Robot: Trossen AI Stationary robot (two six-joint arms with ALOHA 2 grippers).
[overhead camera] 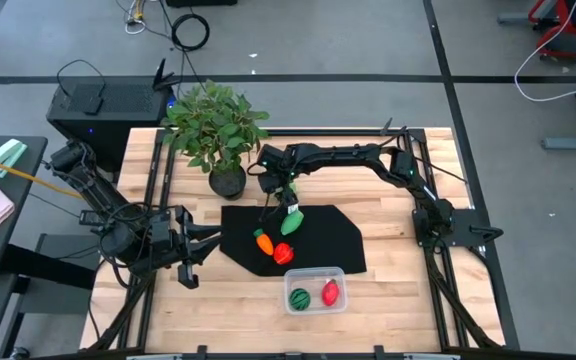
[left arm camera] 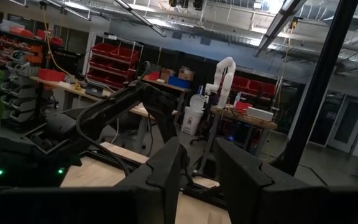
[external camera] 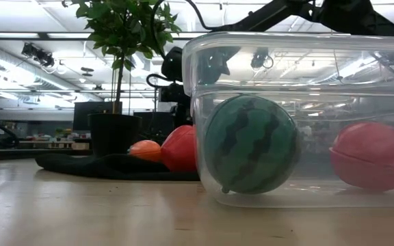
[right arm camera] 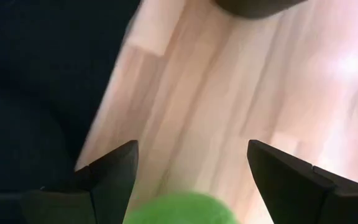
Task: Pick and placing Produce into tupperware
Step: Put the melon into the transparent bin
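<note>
Right hand spread over the mat, light green fruit just below its fingers. Left hand parked at table edge, fingers slightly apart. Tub holds two.

Melon: dk green w/ darker stripes. Fruit beside it: red-pink. Tub: clear. Mat: black. On mat: orange piece, red piece. Light green piece betw. the right arm's dark jaws. Table: pale wood. Plant: green leaves, black pot.
</note>
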